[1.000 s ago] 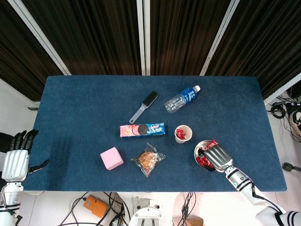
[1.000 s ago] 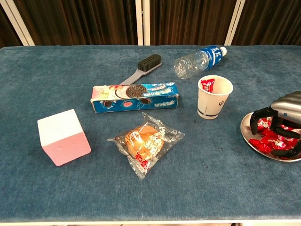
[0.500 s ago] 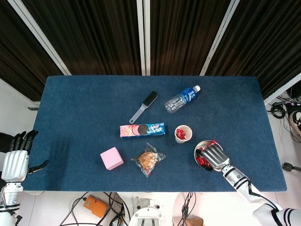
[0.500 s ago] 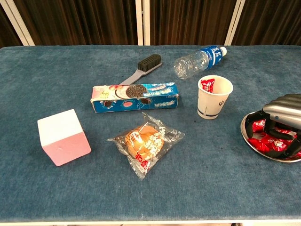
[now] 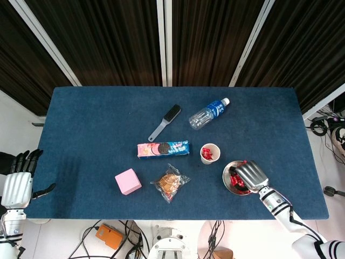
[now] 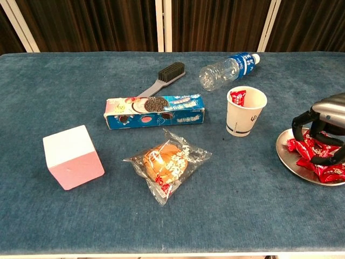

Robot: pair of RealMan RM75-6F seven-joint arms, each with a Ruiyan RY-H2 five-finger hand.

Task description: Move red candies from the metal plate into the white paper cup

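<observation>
The metal plate [image 5: 225,176] [image 6: 284,157] with a heap of red candies [image 6: 323,168] lies at the table's front right. My right hand [image 5: 250,175] [image 6: 322,123] hangs over it, fingers curled down around a red candy [image 6: 308,144] at the top of the heap, the thumb closing from the near side. The white paper cup [image 5: 210,153] [image 6: 246,111] stands upright just left of the plate, with a red candy [image 6: 237,97] inside. My left hand [image 5: 19,181] hangs off the table's left edge, fingers spread and holding nothing.
A cookie box [image 6: 155,110], a wrapped bun [image 6: 166,163] and a pink cube [image 6: 72,156] lie left of the cup. Behind the cup lie a plastic bottle [image 6: 225,70] and a brush [image 6: 161,78]. The table's front edge runs near the plate.
My right hand pressed flat onto the plate, then lifted slightly with its fingers curling in on the candies. The left hand has not moved.
</observation>
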